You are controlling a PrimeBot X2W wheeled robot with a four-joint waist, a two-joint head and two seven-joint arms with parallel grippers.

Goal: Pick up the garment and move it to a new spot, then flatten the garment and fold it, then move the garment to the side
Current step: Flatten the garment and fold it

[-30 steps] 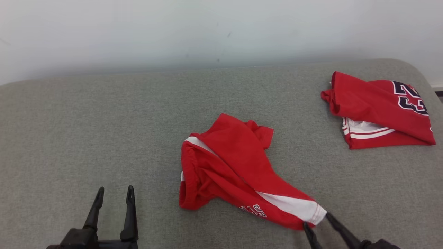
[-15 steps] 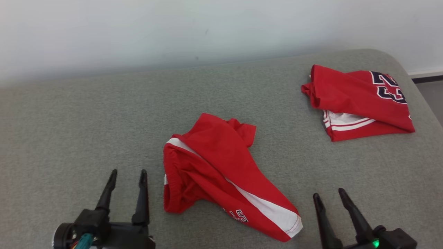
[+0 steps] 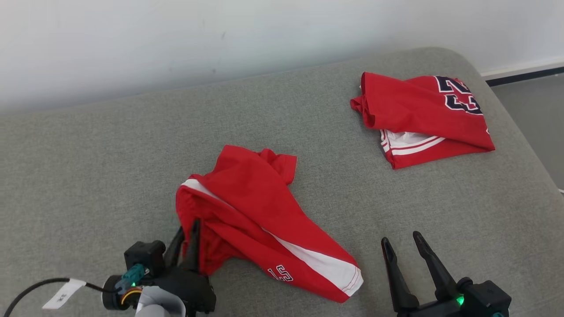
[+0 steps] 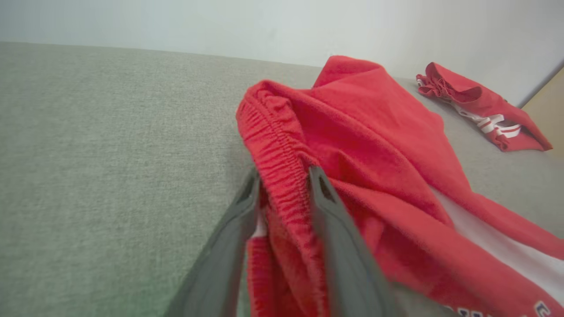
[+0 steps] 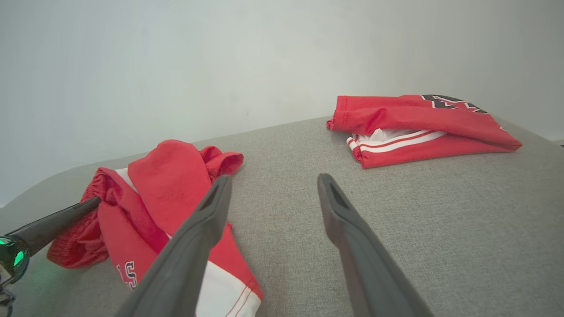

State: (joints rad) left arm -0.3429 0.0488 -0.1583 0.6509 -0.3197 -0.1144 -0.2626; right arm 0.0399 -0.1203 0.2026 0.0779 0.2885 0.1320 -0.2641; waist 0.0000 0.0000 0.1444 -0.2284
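Left gripper (image 4: 284,175) has advanced onto the red shorts (image 3: 260,207), which lie crumpled near the grey cushion's (image 3: 88,167) front edge. Its jaws straddle the elastic waistband (image 4: 282,141); whether they clamp it cannot be told. Right gripper (image 3: 401,237) stands released. Step in hand: pick-up. Next: complete the pinch, then lift.

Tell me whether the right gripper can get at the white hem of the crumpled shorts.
Probably yes: the right gripper stands open just beside the white hem, with only bare cushion between them.
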